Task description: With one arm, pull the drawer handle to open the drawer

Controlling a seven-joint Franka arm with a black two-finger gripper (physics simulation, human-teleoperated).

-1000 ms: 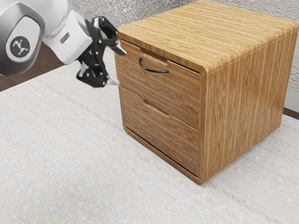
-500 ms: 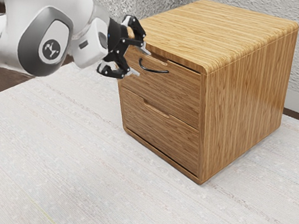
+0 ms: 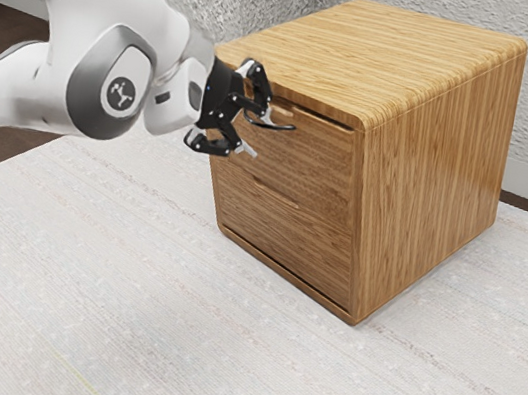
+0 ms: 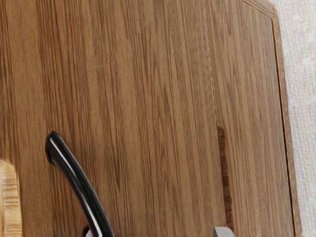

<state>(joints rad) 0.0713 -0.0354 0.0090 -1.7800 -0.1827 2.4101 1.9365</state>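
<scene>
Our claw (image 3: 256, 125) is spread wide, one finger above and one below the near end of the handle (image 3: 284, 127). It is pinching nothing, and we see no contact between either finger and the bar. The handle is a thin black bow just ahead of the claw, fixed to the top drawer (image 3: 316, 161) of the wooden cabinet (image 3: 432, 165). That drawer's front lies flush with the cabinet face, so we judge it is not yet opened.

In the wrist view the handle (image 4: 74, 185) shows as a glossy, curved rod standing off the wood, with room behind it for a finger. We expect it to be rigid and rather slick. A pinch across the bar may therefore slide along the curve unless we close near its middle, where the bow stands furthest from the wood.

The drawer itself looks solid and should run straight on its slides, so the pull needs to be square to the front, back along the claw's own approach. The cabinet sits loose on the worktop (image 3: 221, 332), and a skewed or sudden tug might drag it. The lower drawer (image 3: 289, 227) lies below the claw and plays no part.
</scene>
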